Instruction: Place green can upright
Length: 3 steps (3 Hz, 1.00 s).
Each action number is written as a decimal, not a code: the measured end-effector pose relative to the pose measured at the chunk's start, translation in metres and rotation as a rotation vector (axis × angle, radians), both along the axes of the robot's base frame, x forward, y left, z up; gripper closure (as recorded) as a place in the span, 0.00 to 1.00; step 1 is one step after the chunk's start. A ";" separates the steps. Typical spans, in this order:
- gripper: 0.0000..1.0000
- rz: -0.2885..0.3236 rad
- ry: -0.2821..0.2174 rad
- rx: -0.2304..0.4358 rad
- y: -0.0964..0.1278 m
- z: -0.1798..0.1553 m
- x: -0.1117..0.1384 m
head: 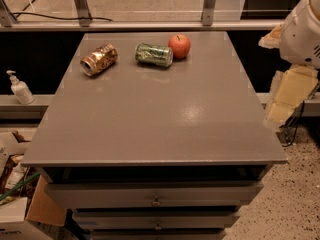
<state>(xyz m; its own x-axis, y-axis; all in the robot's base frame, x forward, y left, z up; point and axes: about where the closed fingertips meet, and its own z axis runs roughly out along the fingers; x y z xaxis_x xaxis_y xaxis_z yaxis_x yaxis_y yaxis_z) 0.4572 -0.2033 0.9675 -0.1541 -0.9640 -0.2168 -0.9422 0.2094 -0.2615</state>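
Observation:
The green can lies on its side near the far edge of the grey table, its silver top facing right. A red apple touches or nearly touches its right end. My gripper is at the right edge of the view, beyond the table's right side, well away from the can. It hangs below the white arm housing and holds nothing that I can see.
A copper-orange can lies on its side left of the green can. A sanitiser pump bottle stands on a ledge to the left. Cardboard boxes sit on the floor at lower left. Drawers are under the tabletop.

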 end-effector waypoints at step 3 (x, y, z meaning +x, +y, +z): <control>0.00 0.126 -0.060 0.034 0.055 -0.019 0.103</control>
<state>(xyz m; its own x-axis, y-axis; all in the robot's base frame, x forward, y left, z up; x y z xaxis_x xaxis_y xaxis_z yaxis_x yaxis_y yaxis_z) 0.5606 -0.1486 0.9481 -0.0182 -0.9667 -0.2553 -0.9446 0.1003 -0.3126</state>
